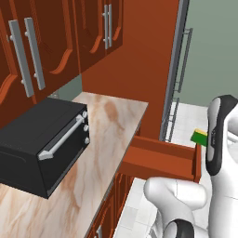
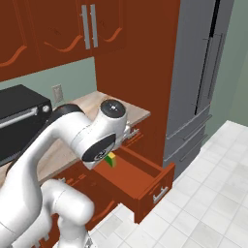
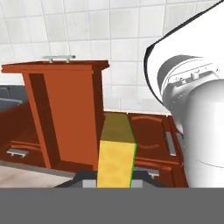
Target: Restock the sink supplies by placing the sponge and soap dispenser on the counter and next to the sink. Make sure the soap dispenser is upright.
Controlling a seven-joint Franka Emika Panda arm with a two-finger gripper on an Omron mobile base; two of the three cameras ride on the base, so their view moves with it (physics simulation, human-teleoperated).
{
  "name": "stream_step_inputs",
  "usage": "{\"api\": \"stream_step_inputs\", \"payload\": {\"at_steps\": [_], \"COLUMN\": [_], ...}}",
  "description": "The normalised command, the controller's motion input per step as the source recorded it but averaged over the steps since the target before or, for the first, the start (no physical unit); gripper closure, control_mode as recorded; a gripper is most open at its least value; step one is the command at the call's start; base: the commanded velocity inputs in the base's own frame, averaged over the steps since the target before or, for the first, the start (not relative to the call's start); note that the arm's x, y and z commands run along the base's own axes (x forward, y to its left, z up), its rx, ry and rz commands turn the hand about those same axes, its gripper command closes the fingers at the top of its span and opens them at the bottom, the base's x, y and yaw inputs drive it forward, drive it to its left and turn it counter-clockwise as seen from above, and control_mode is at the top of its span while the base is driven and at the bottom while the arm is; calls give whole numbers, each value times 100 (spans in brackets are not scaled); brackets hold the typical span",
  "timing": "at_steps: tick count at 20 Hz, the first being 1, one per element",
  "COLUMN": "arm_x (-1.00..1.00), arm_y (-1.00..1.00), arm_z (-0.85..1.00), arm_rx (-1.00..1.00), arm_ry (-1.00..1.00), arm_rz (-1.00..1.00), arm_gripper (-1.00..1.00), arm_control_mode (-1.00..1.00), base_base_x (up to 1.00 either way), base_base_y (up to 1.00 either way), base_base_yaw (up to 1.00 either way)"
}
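I have the sponge pinched between the gripper jaws, which are drawn in narrow against its flat sides; in the hand view it stands on edge, yellow face toward the camera with a thin green strip down one side. Taking the open drawer as my landmark, the sponge hangs in the air off to my side of it, not over its cavity; a sliver of it shows green and yellow beside the arm in the left base view.

My first worry is the grip itself. The hold looks to be near one end of the block, so a quick swing could let it pivot or slide out and fall.

The second is clearance. The counter edge sits directly above and behind the drawer, and my own forearm is folded close over it, so lifting at an angle could knock the sponge against the stone lip or the drawer front.

The toaster oven occupies the counter beyond the drawer, and I cannot see the sink or the soap dispenser from here, so I have no confirmed drop spot.
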Motion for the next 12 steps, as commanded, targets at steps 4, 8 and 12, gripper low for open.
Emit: {"api": "stream_step_inputs", "payload": {"at_steps": [4, 8, 12], "arm_x": [0, 0, 0], "arm_y": [3, 0, 0], "arm_z": [-1, 0, 0], "arm_rx": [-1, 0, 0], "arm_ry": [0, 0, 0], "arm_rz": [0, 0, 0], "arm_gripper": [100, 100, 100], "arm_control_mode": [100, 100, 100], "base_base_x": [-17, -70, -74], "base_base_y": [2, 0, -6], "base_base_yaw": [-6, -48, -70]}}
